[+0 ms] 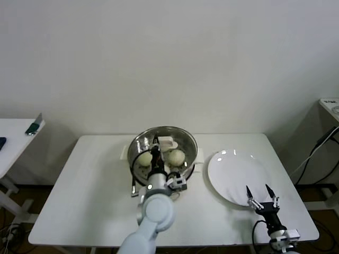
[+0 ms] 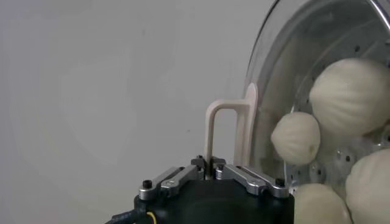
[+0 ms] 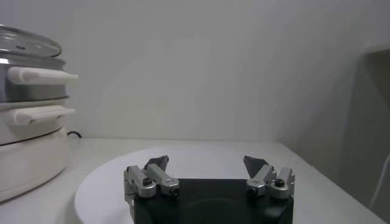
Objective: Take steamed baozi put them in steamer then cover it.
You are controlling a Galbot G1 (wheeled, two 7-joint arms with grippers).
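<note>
**Lid held over the loaded steamer**

Head view: The steamer (image 1: 165, 148) is seen at the far middle of the white table (image 1: 90, 190), with steamed baozi (image 1: 176, 156) lying inside it. The left gripper (image 1: 155, 150) is reached over the pot from the near side, and the cover (image 1: 168, 138) is held tilted above the opening, presumably so that it can be laid down flat on the rim. The white plate (image 1: 233, 174) lies bare to the right of the steamer, which suggests that the buns are all loaded. The right gripper (image 1: 261, 197) is parked at the plate's near edge, its fingers spread apart and nothing held.

Left wrist view: The cream handle (image 2: 220, 131) of the cover is clamped between the left gripper's closed fingers (image 2: 253, 181), a sensible hold since the handle sits at the lid's centre and keeps the glass balanced. Through the glass, four buns are made out on the perforated bottom, close together.

Right wrist view: The right gripper's fingers (image 3: 157, 176) are shown parted over the plate's rim, holding nothing. The steamer's side handles and white base are seen well apart from it, so the lid's path is left free.
</note>
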